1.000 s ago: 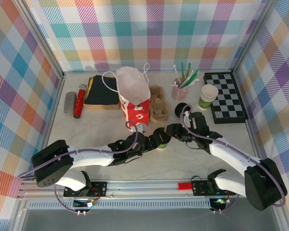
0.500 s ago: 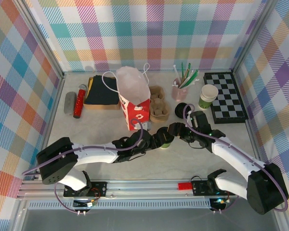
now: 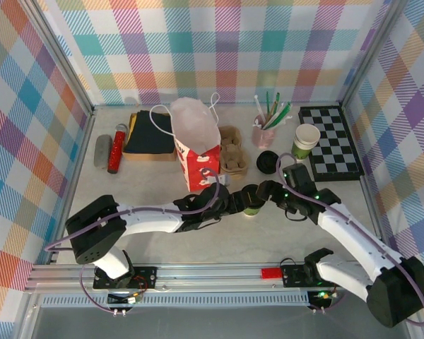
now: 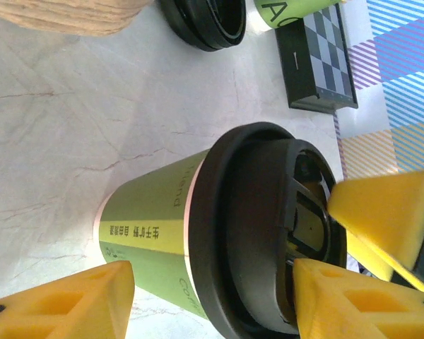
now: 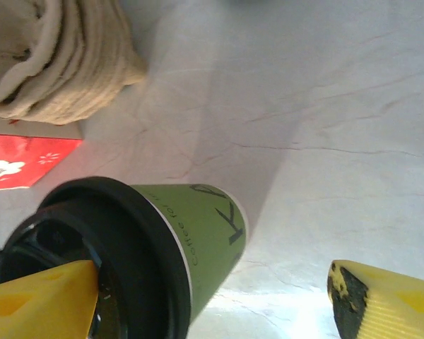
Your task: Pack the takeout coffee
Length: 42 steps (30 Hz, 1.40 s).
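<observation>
The takeout coffee (image 3: 253, 203), a green-banded paper cup with a black lid, stands upright on the table in front of the bag. My left gripper (image 3: 234, 201) is against its left side. In the left wrist view the coffee (image 4: 198, 233) lies just ahead of the left gripper (image 4: 213, 282), whose jaws stand apart, one finger by the cup's base and the other touching the lid. My right gripper (image 3: 263, 193) is at the cup's right. In the right wrist view the right gripper (image 5: 212, 282) is wide open, one finger over the lid of the coffee (image 5: 198, 233) and the other well clear.
A red-and-white paper bag (image 3: 196, 145) stands behind the cup, with a cardboard carrier (image 3: 232, 159) beside it. To the right are a loose black lid (image 3: 267, 159), a lidless green cup (image 3: 305, 141), a pink cup of straws (image 3: 263, 131) and a chessboard (image 3: 331, 141). Dark cloth (image 3: 148, 133) lies at back left.
The cup and both grippers have shifted to the right along the table. The right gripper's jaws have spread much wider; the left jaws keep the same gap.
</observation>
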Motion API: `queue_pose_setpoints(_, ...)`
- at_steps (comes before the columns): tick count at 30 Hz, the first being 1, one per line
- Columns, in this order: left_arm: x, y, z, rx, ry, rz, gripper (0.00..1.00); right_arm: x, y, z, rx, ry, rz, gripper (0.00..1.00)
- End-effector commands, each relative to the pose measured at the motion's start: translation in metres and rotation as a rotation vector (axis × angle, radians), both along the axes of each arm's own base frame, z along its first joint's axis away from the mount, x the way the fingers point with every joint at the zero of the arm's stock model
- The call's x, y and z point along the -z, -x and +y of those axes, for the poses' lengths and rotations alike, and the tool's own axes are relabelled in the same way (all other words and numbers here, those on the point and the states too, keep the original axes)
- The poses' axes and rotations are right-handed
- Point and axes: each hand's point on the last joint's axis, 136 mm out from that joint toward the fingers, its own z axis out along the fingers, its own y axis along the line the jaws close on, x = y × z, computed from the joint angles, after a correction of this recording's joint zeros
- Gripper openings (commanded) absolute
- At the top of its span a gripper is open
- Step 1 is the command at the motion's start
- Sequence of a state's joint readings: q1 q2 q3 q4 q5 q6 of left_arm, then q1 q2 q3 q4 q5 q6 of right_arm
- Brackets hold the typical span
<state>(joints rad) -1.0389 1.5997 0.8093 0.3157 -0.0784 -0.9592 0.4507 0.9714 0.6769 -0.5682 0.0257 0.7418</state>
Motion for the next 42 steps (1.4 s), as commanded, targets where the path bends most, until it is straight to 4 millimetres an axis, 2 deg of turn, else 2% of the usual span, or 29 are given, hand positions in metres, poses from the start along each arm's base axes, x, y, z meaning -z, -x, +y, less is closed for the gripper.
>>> queue_pose_setpoints(1, 0.081, 0.019, 0.04, 0.028, -0.297, 0.14, 0.59, 0.002, 0.018, -0.03, 0.04, 0.14, 0.05, 0.85)
queue_pose_setpoints(12, 0.071, 0.006, 0.009, 0.068, -0.268, 0.127, 0.59, -0.014, 0.014, -0.036, 0.039, 0.159, 0.008, 0.87)
queue_pose_setpoints(22, 0.067, -0.004, -0.01, 0.098, -0.266, 0.114, 0.59, -0.049, 0.017, -0.046, 0.018, 0.196, -0.089, 0.87)
queue_pose_setpoints(24, 0.063, -0.008, -0.011, 0.099, -0.257, 0.113, 0.63, -0.058, 0.017, -0.048, 0.01, 0.206, -0.112, 0.87)
queue_pose_setpoints(25, 0.059, -0.01, -0.01, 0.099, -0.251, 0.109, 0.68, -0.063, 0.018, -0.048, -0.003, 0.21, -0.126, 0.87)
queue_pose_setpoints(29, 0.036, -0.018, -0.007, 0.104, -0.243, 0.077, 0.79, -0.084, 0.017, -0.045, -0.058, 0.216, -0.18, 0.87)
queue_pose_setpoints(33, 0.009, -0.023, -0.007, 0.121, -0.231, 0.04, 0.83, -0.1, 0.013, -0.038, -0.104, 0.209, -0.214, 0.86)
queue_pose_setpoints(36, -0.02, -0.023, -0.003, 0.121, -0.2, 0.01, 0.85, -0.111, 0.01, -0.029, -0.182, 0.209, -0.251, 0.84)
queue_pose_setpoints(42, -0.087, -0.017, 0.019, 0.113, -0.127, -0.093, 0.89, -0.151, -0.001, -0.02, -0.317, 0.269, -0.373, 0.83)
